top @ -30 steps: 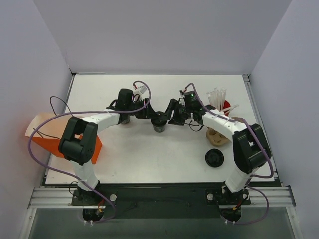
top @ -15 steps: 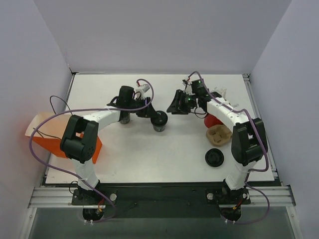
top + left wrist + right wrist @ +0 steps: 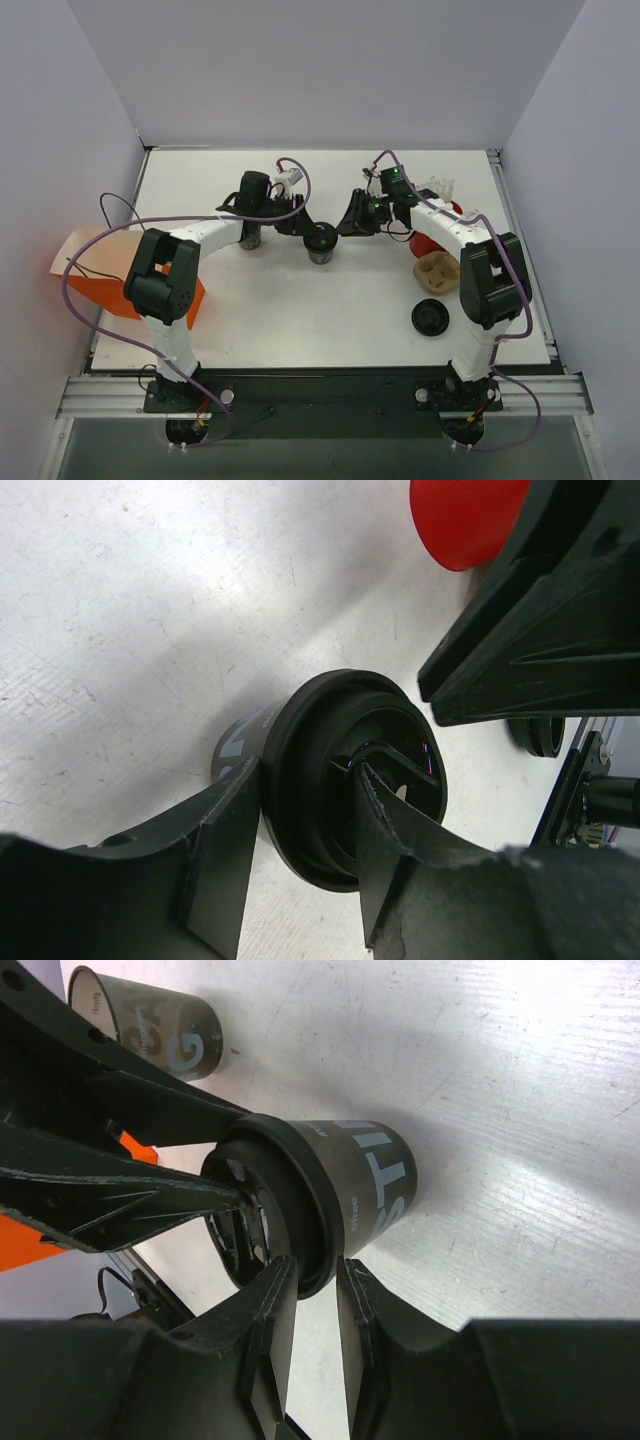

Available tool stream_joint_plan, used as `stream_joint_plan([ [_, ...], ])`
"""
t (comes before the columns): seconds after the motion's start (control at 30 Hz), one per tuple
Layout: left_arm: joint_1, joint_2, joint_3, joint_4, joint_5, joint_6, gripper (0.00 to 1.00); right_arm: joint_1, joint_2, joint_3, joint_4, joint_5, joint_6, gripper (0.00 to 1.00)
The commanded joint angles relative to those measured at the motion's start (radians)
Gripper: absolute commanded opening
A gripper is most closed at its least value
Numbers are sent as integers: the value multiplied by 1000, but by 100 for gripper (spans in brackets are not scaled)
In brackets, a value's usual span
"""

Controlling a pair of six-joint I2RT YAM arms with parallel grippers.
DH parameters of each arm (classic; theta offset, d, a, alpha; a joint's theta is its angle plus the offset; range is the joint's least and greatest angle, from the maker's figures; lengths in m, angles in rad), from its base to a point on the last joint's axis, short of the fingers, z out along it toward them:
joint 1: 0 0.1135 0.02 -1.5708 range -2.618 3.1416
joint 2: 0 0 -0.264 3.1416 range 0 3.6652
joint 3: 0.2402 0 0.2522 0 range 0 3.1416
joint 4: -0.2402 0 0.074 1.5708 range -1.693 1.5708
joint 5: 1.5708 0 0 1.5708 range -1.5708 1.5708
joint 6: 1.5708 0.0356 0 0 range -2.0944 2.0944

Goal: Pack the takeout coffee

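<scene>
The takeout coffee (image 3: 321,244), a small dark cup with a black round lid, stands upright at the table's middle. My left gripper (image 3: 312,233) reaches it from the left. In the left wrist view the left gripper (image 3: 305,775) is shut on the lid's rim (image 3: 300,810), one finger outside it and one in the lid's recess. My right gripper (image 3: 343,227) comes in from the right. In the right wrist view the right gripper (image 3: 315,1278) has narrow jaws just short of the lid's rim (image 3: 300,1210).
A lidless see-through cup (image 3: 250,239) (image 3: 150,1025) stands under the left arm. To the right stand a red cup (image 3: 428,243) (image 3: 465,520), white straws (image 3: 437,190), a brown cardboard carrier (image 3: 440,271) and a flat black lid disc (image 3: 430,317). An orange bag (image 3: 95,275) lies off the left edge.
The right gripper drew back from the cup toward the back right, then returned toward the lid's rim with its jaws much narrower. The left gripper kept its hold on the lid.
</scene>
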Motion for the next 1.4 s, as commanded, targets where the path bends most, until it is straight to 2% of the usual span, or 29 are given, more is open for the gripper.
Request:
stream_joint_plan([
  [0.0,0,106,-64,-174,-173,116,49,5,36,-14,45,-22,8,24],
  [0.33,-15,115,-79,-164,-199,112,49,20,79,-82,95,-19,68,21],
  [0.47,-19,112,-99,-154,-209,106,49,39,62,-194,231,-20,129,17],
  [0.63,-33,110,-119,-144,-229,96,48,48,55,-291,322,-1,176,14],
  [0.83,-41,103,-128,-162,-266,86,47,54,53,-288,270,87,145,13],
  [0.93,-41,89,-144,-174,-292,49,47,42,15,-239,240,82,151,18],
  [1.03,-39,67,-179,-157,-305,3,47,35,-57,-178,214,76,198,36],
  [1.13,-39,54,-193,-148,-303,-35,47,34,-129,-185,267,76,273,49],
  [1.37,-39,12,-208,-127,-266,-147,47,85,-172,-274,422,151,393,62],
])
